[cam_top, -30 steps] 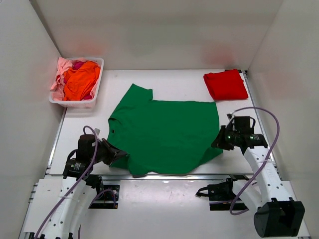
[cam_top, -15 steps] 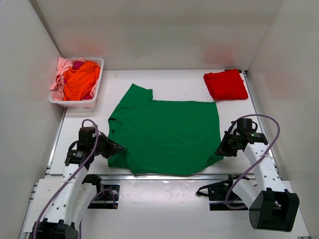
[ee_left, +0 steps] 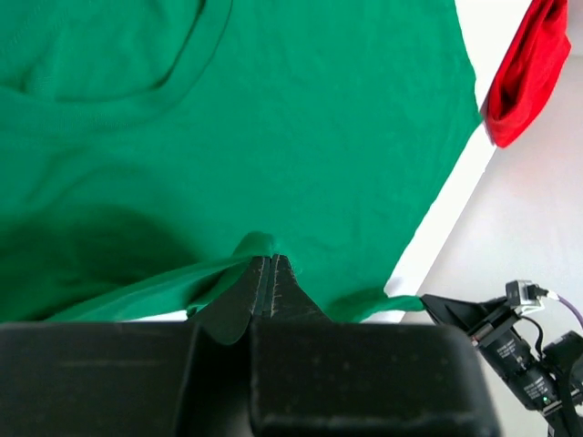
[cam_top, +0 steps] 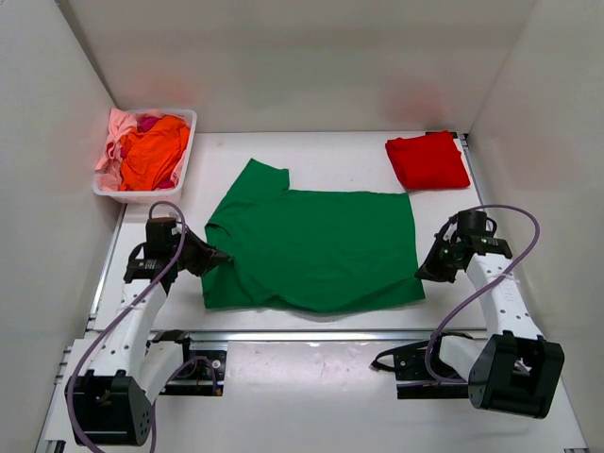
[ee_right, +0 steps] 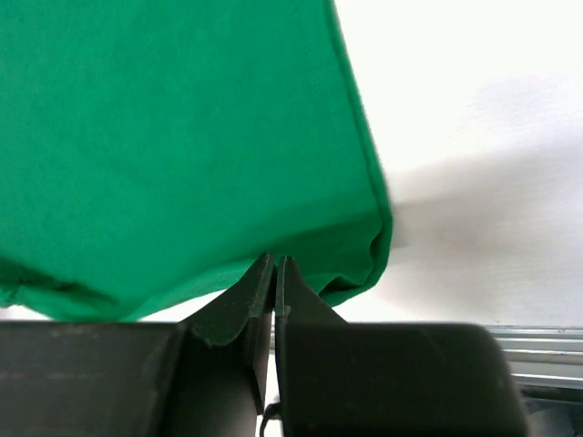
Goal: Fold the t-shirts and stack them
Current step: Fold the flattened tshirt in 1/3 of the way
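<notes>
Green t-shirt (cam_top: 311, 250) spread flat in the middle of the surface (cam_top: 330, 151), collar to the left, hem to the right. Pinched along the near edge at both ends: left tool (cam_top: 219, 257) clamped on a fold of cloth at the near left, right tool (cam_top: 422, 272) clamped on the near right corner. Held at two points probably to lift that edge evenly and fold it toward the far side. Red t-shirt (cam_top: 427, 160) folded at the far right, likely the stack's base. Other shirts (cam_top: 151, 151) waiting in the white basket (cam_top: 160, 196), far left.

the green t-shirt (ee_left: 301, 127) is cut off by both wrist views' edges.
</notes>
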Available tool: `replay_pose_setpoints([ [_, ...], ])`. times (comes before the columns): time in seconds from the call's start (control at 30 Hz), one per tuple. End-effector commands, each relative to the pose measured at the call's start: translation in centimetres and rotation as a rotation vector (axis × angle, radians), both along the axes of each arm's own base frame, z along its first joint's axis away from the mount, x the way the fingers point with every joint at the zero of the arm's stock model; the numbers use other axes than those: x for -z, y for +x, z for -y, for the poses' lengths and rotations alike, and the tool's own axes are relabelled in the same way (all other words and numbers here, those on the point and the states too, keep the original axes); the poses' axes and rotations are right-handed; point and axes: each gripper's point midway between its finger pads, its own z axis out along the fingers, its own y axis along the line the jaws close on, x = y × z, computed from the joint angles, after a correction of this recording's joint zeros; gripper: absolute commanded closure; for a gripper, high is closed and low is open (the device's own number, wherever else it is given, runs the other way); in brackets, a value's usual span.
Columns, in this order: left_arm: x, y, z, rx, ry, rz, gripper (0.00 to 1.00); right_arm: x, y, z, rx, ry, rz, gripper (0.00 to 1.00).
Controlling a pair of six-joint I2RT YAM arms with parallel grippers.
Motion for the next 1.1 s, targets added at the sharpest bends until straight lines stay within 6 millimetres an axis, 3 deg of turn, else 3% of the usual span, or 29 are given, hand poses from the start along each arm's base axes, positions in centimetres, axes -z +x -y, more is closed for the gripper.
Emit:
replay_pose_setpoints([
  [0.0,-2.2,2.3,-0.8,-0.01,0.043,0.099,1.0,-1.2,1.9,1.4,0.033,-0.041,0.063,1.0],
  [0.07,-2.1,2.9,-1.8,-0.045,0.052,0.098,1.0,-0.9,2.1,1.6,0.042,-0.042,0.054,1.0],
  [0.43,-3.0,6.2,-3.3,-0.076,0.076,0.127,1.0,-1.0,4.5,2.9,0.076,-0.062,0.058,1.0],
  [1.07,-0.8,9.2,-3.2,-0.074,0.072,0.096,1.0,0.8,6.9,3.2,0.042,-0.087,0.034,0.99],
])
